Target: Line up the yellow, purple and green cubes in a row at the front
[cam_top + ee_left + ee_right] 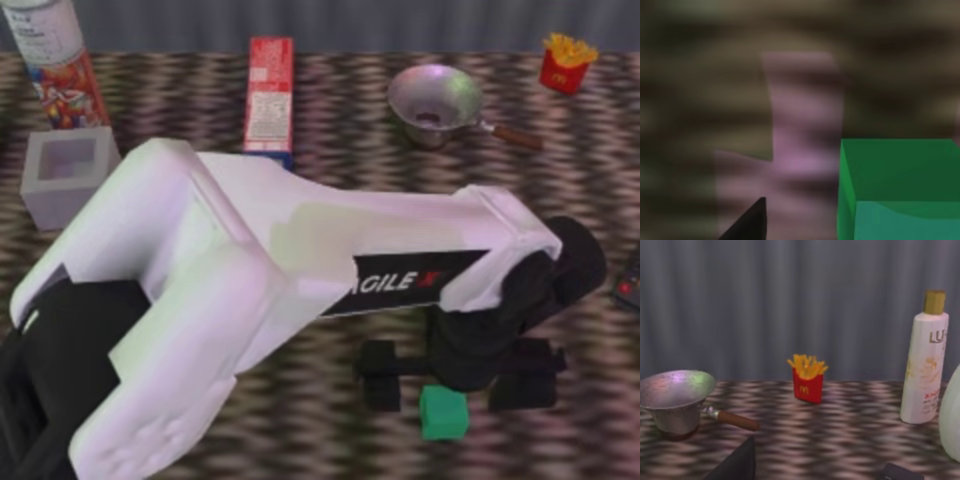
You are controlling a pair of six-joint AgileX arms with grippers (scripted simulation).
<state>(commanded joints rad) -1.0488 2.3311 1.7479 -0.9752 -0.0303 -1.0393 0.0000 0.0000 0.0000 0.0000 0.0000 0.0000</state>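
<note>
The green cube point(443, 412) sits on the patterned table near the front, right of the middle. My left arm reaches across the table, and my left gripper point(452, 385) hangs open just behind the cube. Its black fingers point(380, 375) are spread wide to either side of the cube. In the left wrist view the green cube point(897, 190) fills one corner, and one black fingertip point(750, 222) stands apart from it. The yellow and purple cubes are out of view. My right gripper point(817, 475) is parked at the right and open, with two dark fingertips point(740, 462) showing and nothing held.
A hollow grey box point(65, 175) stands at the back left beside a printed can point(55, 60). Along the back are a red carton point(268, 95), a metal pan point(435, 100) and a fries packet point(567, 62). A dark object point(628, 285) lies at the right edge. A white bottle point(924, 365) stands farther right.
</note>
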